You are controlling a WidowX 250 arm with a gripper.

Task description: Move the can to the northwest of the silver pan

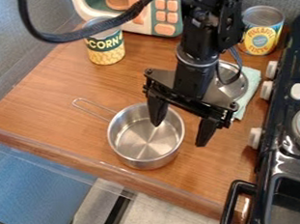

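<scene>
Brown wooden worktop (46,109) is supporting the pan and cans. Black stove (288,164) with white knobs is standing along the right. Black two-finger claw (180,135) is hanging over the pan's right side, open, its fingers spreading well apart. White-and-teal plastic toy with orange buttons (167,29) is sitting at the back. Round silver metal pan (143,155) with wire handle is resting near the front edge. Silver can with yellow-and-blue label (262,49) is standing back right; silver can with green-and-yellow label (107,56) is standing back left, beyond the pan.
</scene>
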